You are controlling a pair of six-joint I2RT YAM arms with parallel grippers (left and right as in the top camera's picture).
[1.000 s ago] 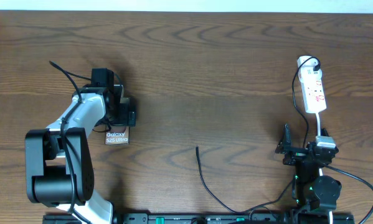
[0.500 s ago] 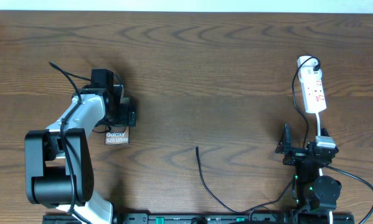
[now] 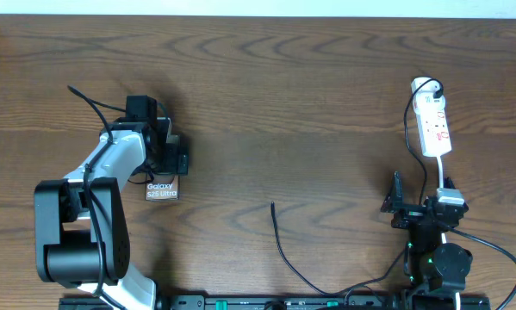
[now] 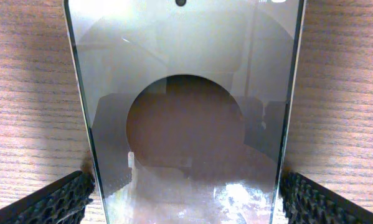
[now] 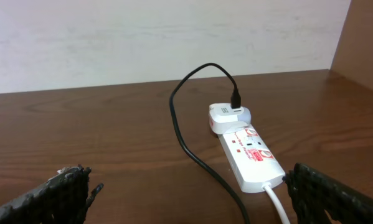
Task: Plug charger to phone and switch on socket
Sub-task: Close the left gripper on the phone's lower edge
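The phone [image 3: 161,190] lies flat on the table at the left, with white "Galaxy" lettering showing. My left gripper [image 3: 168,162] straddles its middle. In the left wrist view both fingers of the left gripper [image 4: 186,202] stand open beside the long edges of the glossy phone [image 4: 186,93]. The white socket [image 3: 435,125] lies at the right with the adapter [image 3: 425,86] at its far end. The black charger cable [image 3: 285,251] has its loose tip [image 3: 272,205] lying at the table's middle. My right gripper [image 3: 421,200] is open and empty, just before the socket [image 5: 251,155].
The charger cable [image 5: 186,143] loops from the white adapter [image 5: 228,117] back past the right gripper [image 5: 189,193]. The socket's white cord [image 5: 276,202] runs toward the right arm. A pale wall stands behind the table's far edge [image 3: 258,15].
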